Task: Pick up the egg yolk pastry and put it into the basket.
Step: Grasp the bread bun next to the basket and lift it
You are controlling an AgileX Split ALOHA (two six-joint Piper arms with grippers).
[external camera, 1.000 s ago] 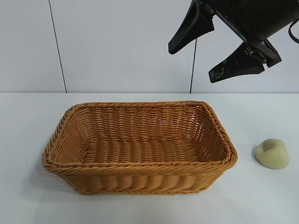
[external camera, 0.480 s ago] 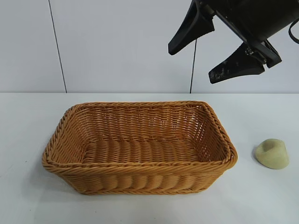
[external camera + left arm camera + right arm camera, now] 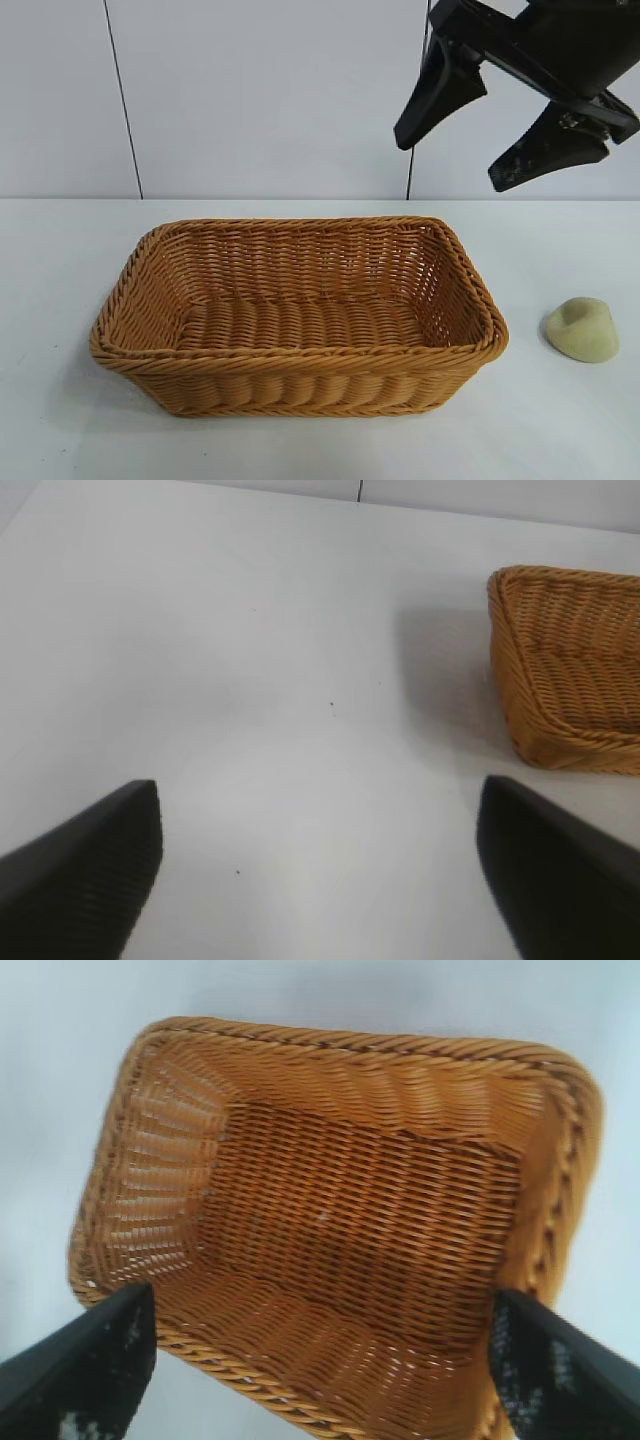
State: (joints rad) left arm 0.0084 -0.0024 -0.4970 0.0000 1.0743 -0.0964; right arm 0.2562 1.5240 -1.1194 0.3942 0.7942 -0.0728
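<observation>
The small pale yellow-green dome-shaped egg yolk pastry (image 3: 582, 329) rests on the white bench (image 3: 60, 260) just beyond the right-hand end of the large orange-tan woven wicker basket (image 3: 300, 372), apart from its braided rim, with its shallow dent facing up and no clear long axis. The right gripper (image 3: 500, 130) hangs high above the basket's right end with its black fingers spread wide and empty — the pastry lies below it and further to the right, so this arm is judged the nearer one. The pastry is outside both wrist views, and the left gripper (image 3: 318, 865) — fingers also spread — is over bare bench beside the basket's end, out of the exterior view.
</observation>
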